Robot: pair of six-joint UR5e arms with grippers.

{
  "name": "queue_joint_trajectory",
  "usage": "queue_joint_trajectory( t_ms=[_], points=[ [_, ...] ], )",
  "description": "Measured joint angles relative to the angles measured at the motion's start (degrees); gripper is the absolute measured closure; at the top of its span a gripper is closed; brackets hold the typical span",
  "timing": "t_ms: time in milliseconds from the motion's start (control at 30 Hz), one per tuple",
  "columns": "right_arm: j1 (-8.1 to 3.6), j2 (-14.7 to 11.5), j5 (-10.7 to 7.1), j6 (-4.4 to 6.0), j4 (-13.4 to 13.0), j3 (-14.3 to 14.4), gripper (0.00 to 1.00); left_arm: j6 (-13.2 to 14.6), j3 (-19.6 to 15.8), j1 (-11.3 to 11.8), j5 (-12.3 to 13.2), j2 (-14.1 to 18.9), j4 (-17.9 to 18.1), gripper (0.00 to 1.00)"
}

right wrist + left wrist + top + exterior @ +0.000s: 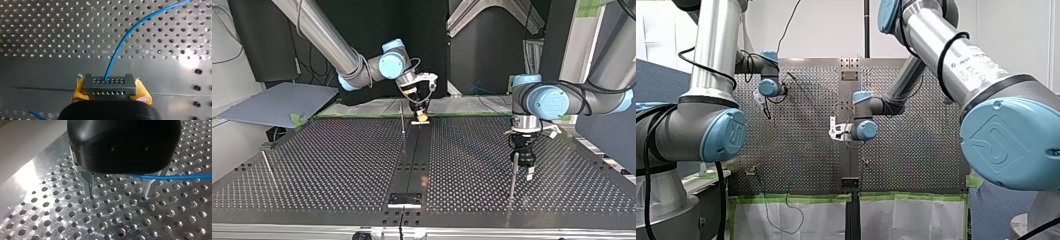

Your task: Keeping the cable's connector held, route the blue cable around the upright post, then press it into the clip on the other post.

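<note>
In the right wrist view my right gripper [110, 96] has its yellow pads shut on the grey connector [109, 85]. The blue cable [125, 40] leaves the connector's top and curves away over the perforated table [50, 30]. In the top view this gripper [420, 116] holds the connector low over the table's far middle, next to a thin upright post [402, 119]. My left gripper [118, 195] is open, its metal fingers [87, 185] just above the holes. The blue cable [172, 177] crosses at the base of one finger, not gripped. In the top view the left gripper [526, 171] hangs beside another post [513, 176].
A dark strip [414, 160] runs down the table's middle to a small plate [404, 199] at the top view's near edge. A third thin rod [267, 164] leans at that view's left. A grey sheet [277, 102] lies beyond the table's far left corner.
</note>
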Motion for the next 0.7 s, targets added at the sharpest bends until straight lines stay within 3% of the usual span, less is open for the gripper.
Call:
queue_joint_trajectory(
  t_ms=[700],
  points=[
    [-0.3, 12.5, 2.5, 1.0, -3.7, 0.4, 1.0, -0.1, 0.0, -0.2, -0.2, 0.0, -0.1, 0.0]
  ],
)
